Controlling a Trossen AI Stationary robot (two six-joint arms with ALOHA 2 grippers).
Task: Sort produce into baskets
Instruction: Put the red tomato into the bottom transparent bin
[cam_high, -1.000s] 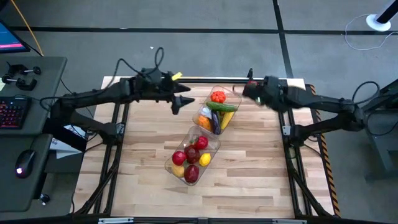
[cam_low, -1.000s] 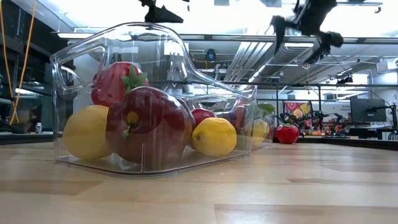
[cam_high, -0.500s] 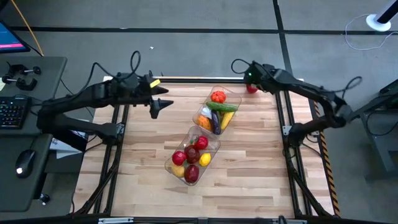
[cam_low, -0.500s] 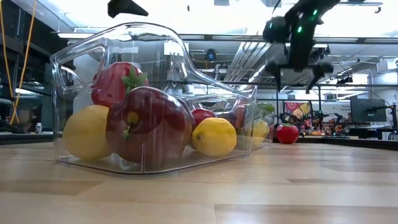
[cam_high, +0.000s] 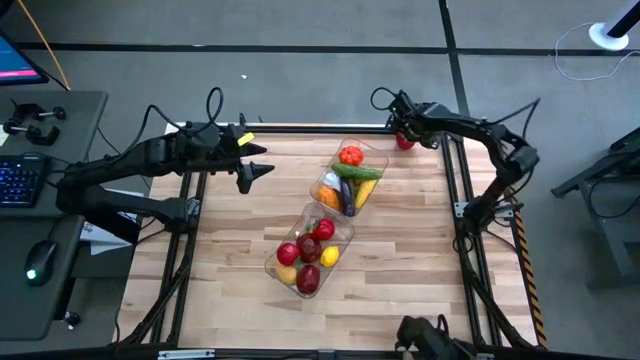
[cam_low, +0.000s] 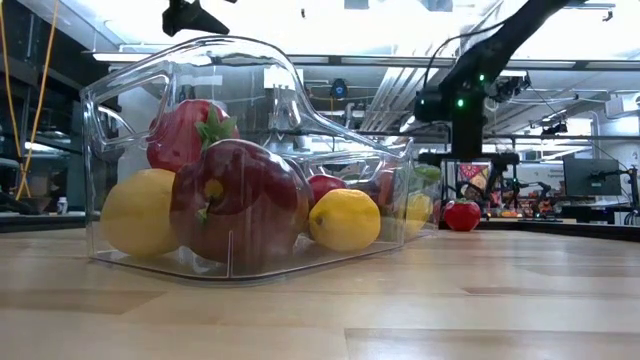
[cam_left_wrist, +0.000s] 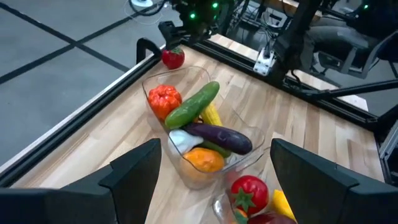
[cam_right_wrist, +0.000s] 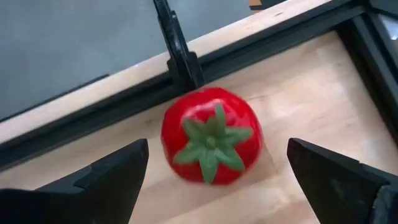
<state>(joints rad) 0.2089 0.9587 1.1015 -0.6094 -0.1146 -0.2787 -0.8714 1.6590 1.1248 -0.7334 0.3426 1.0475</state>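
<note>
A red tomato (cam_right_wrist: 210, 138) with a green stem sits upright on the wood at the table's far right corner (cam_high: 405, 142), beside the black frame rail. My right gripper (cam_right_wrist: 217, 149) is open and points down just above it, one finger on either side, touching nothing; it also shows in the low view (cam_low: 468, 160). My left gripper (cam_high: 256, 171) is open and empty, above the table left of the bins. The far clear bin (cam_high: 372, 158) holds vegetables. The near clear bin (cam_high: 342, 236) holds apples, tomatoes and lemons.
The black frame rail (cam_right_wrist: 180, 59) and its clamp stand just beyond the tomato. In the left wrist view the far bin (cam_left_wrist: 245, 121) shows a tomato, cucumber, eggplant, garlic and an orange piece. Bare wood lies at the table's near side (cam_high: 380, 300).
My right gripper has swung to the table's far right corner, tipped to point down and come down over the red tomato. My left gripper has drawn back toward the table's left edge. The bins and produce have stayed still.
</note>
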